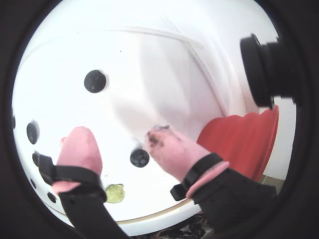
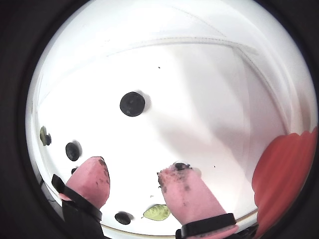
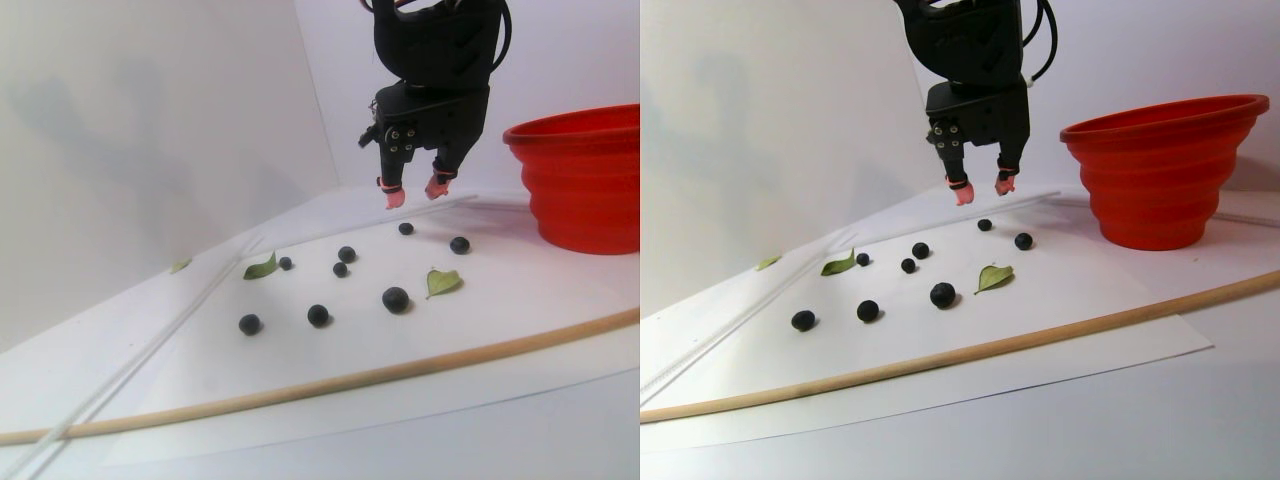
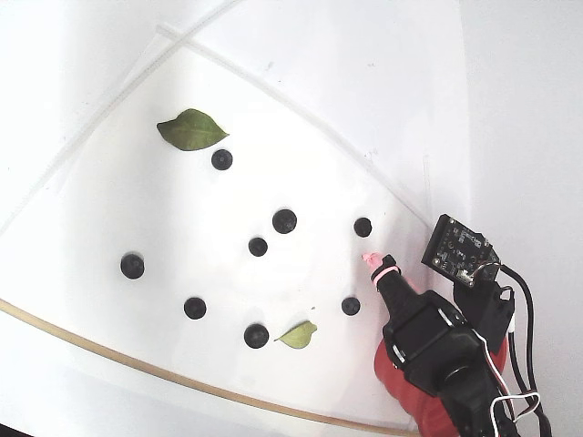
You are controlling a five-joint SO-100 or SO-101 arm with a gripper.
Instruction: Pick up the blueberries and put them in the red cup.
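Blueberries (image 4: 284, 220) are all scattered loose on the white sheet (image 4: 109, 209) with a couple of green leaves (image 4: 192, 129), none visibly in the red cup (image 3: 575, 180) off to the right in the stereo pair view, though its inside is hidden. The gripper (image 3: 412, 192) hangs up in the air above the far berries, pink fingertips (image 1: 79, 149) spread apart and holding nothing. Looks to me like the reach-in step, so next it needs to move forward as it lowers to the berry (image 1: 139, 158) showing ahead of the tips in a wrist view, then pinch gently so it doesn't roll off.
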